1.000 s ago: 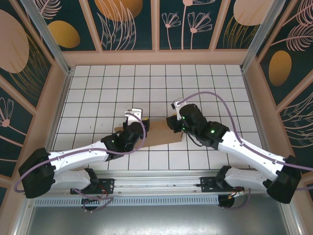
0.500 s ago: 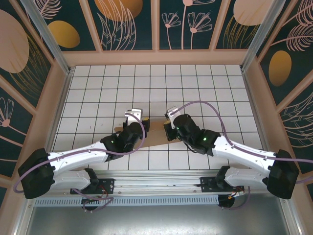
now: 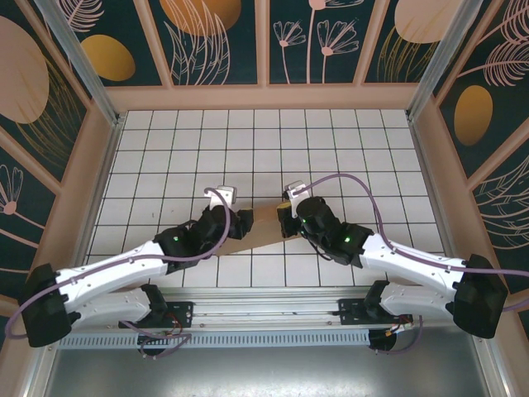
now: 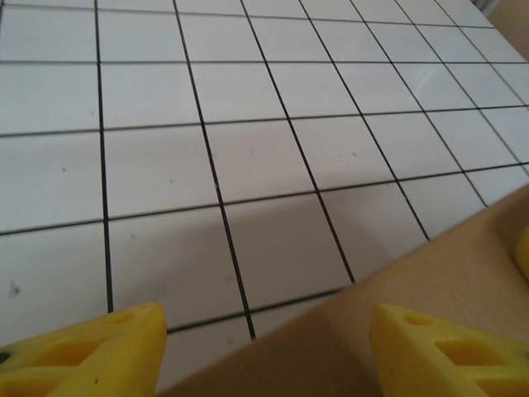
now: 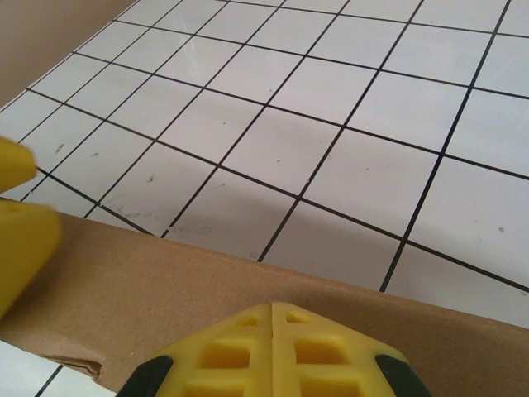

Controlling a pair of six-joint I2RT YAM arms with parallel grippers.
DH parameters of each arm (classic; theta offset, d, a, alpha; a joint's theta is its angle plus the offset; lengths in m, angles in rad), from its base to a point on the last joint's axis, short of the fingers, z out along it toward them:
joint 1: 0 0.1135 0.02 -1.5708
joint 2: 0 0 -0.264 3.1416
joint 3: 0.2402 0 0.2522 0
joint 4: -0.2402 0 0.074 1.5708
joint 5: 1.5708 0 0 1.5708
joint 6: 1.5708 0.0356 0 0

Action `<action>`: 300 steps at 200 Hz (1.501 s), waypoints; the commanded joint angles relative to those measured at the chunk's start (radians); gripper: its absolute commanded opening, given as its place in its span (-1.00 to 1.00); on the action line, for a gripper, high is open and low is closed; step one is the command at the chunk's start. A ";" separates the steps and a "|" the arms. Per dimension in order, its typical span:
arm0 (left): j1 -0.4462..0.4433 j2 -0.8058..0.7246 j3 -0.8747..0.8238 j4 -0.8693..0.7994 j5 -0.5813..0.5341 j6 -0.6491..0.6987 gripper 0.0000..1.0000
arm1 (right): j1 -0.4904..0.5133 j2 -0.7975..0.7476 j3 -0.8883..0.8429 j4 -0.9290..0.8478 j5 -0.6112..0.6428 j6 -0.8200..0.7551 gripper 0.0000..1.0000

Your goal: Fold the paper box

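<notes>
"White gridded table [image 3: 165, 149] is carrying the paper box [image 3: 263, 229], which is sitting between both grippers near the front edge. What is threatening it"

"The left gripper [image 4: 264, 356] is hanging released, its fingers [image 4: 83, 351] spread wide over the cardboard's edge, so nothing is bracing that side"

"How is the right gripper [image 5: 273, 335] doing"

"Clenched, tips meeting at the brown panel; whether it is nipping cardboard I cannot tell. If it is pushing alone, the sheet is likely sliding over the smooth tiles or twisting instead of creasing, and the ragged notch [image 5: 83, 364] is risking a longer tear"
</notes>
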 commanded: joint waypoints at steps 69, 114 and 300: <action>0.165 -0.272 0.076 -0.388 0.284 -0.322 0.62 | 0.023 0.023 -0.052 -0.065 0.014 0.060 -0.92; 0.191 -0.252 0.039 -0.375 0.300 -0.359 0.63 | 0.032 0.023 -0.055 -0.067 0.020 0.063 -0.91; 0.195 -0.242 -0.048 -0.213 0.313 -0.373 0.62 | 0.036 0.030 -0.055 -0.060 0.000 0.089 -0.90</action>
